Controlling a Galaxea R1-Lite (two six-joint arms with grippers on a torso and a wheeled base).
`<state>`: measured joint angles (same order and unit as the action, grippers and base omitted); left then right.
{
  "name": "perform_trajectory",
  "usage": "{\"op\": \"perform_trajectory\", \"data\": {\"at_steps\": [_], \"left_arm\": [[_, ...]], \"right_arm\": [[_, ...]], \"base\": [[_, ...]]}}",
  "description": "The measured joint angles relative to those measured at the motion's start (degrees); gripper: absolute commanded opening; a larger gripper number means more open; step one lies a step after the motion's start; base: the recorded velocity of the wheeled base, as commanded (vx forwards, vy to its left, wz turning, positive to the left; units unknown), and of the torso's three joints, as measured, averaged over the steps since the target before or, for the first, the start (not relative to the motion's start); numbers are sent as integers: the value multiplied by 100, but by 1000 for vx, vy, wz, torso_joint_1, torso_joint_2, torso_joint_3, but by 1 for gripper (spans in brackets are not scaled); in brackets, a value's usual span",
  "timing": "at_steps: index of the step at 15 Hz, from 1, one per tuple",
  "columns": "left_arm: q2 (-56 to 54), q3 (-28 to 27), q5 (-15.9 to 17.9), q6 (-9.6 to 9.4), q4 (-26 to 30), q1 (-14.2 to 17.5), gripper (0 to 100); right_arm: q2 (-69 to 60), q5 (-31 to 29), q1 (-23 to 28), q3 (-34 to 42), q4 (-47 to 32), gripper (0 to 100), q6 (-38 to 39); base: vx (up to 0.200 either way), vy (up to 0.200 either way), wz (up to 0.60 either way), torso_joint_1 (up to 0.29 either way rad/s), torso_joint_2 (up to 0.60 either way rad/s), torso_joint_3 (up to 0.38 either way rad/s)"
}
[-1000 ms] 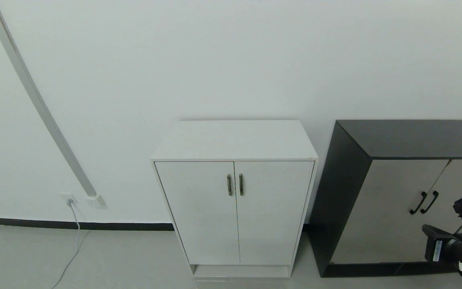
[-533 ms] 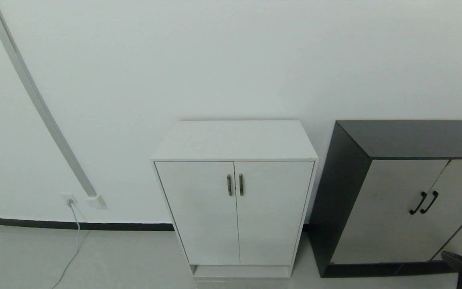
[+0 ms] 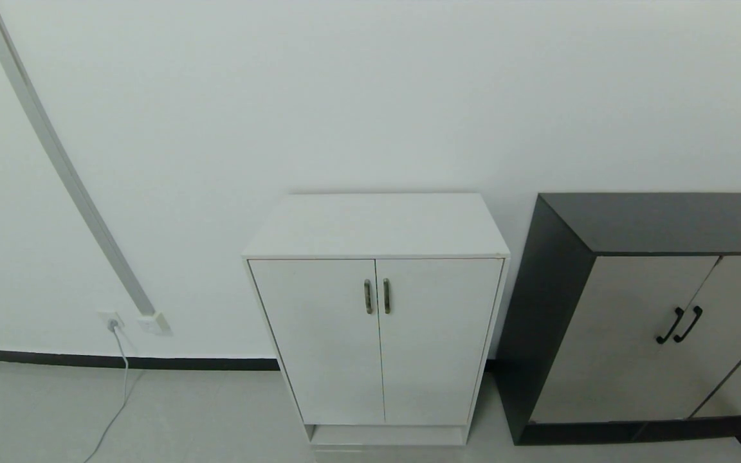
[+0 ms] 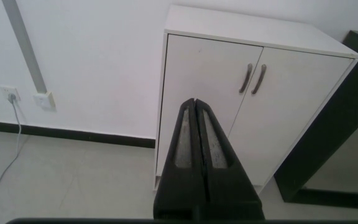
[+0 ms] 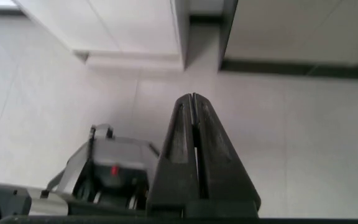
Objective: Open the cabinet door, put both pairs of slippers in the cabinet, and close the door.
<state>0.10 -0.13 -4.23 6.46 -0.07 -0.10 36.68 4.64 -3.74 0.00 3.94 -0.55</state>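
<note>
no readable text, labels or numbers anywhere.

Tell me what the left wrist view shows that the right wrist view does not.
Left wrist view adds: the closed doors and two metal bar handles of the white two-door cabinet, the white wall socket, and the shut left hand. Right wrist view adds: the shut right hand, pointing down at the pale tiled floor. Both share: the white cabinet's foot, the black cabinet beside it, and that floor.

Cabinet (image 3: 375,321) left of sideboard (image 3: 628,334)
</note>
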Motion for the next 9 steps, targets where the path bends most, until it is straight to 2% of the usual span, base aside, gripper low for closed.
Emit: {"op": "perform_trajectory", "data": {"at_steps": [7,9], "left_arm": [[0,-5,-4,10,0,0,0],[0,-5,-6,10,0,0,0]], "right_arm": [[-796,2,-571,-5,-429,0,-412],[-948,-24,-480,-2,-427,0,-412]], "base": [[0,0,0,0,0,0],[0,0,0,0,0,0]]}}
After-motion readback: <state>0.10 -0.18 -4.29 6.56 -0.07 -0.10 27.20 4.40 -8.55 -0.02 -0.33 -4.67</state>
